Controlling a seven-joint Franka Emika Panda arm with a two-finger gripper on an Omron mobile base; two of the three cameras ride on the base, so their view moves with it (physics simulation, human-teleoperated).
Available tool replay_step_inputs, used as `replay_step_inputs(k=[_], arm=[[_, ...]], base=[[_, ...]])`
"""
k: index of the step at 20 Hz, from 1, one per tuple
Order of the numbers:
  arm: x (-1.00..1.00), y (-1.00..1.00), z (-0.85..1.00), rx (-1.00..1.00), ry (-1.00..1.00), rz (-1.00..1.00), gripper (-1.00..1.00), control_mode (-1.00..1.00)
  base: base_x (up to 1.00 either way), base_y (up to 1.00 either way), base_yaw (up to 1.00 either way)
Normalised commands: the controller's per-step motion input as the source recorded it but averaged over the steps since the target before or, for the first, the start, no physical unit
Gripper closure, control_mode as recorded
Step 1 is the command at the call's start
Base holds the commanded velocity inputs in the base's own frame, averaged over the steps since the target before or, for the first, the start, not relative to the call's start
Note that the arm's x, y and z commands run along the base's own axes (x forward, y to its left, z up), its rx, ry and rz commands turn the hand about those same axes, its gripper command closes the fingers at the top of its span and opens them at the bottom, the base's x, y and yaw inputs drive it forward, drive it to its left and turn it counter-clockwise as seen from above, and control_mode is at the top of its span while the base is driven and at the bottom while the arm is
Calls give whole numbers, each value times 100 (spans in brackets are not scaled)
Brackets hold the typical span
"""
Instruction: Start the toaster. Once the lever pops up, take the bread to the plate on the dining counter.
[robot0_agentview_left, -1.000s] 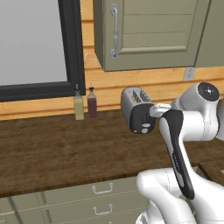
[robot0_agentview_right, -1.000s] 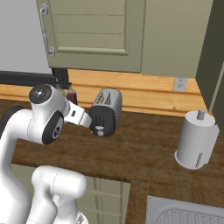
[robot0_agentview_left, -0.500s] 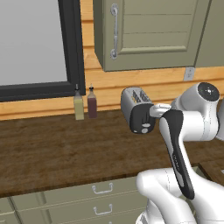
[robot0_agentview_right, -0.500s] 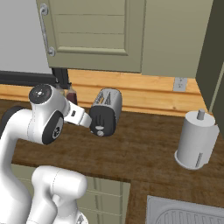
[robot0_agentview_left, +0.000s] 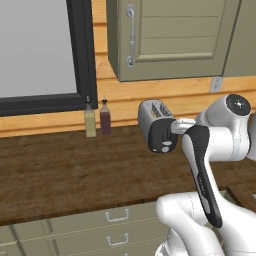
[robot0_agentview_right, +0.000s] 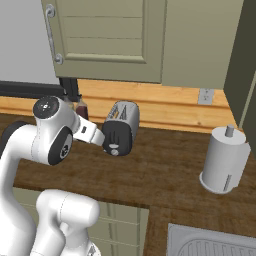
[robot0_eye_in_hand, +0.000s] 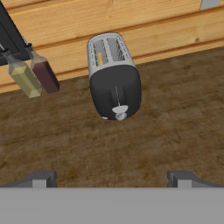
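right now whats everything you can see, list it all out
toaster: one, silver-grey with black end panel, on the counter by the wall
bread: one, tan, sliver showing in a toaster slot
bottles: two, yellow-green and dark red, upright beside the window frame
paper towel holder: one, grey-white, right end of the counter
wall cabinet: one, olive, above the toaster
outlet: one, on the wood wall
counter: dark wood top
gripper: open, facing the toaster
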Motion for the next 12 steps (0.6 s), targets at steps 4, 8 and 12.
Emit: replay_step_inputs(k=[4,8,12], arm=[[0,0,0,0,0,0,-100,-100],[0,0,0,0,0,0,-100,-100],[0,0,0,0,0,0,-100,-100]], base=[[0,0,0],[0,0,0],[0,0,0]])
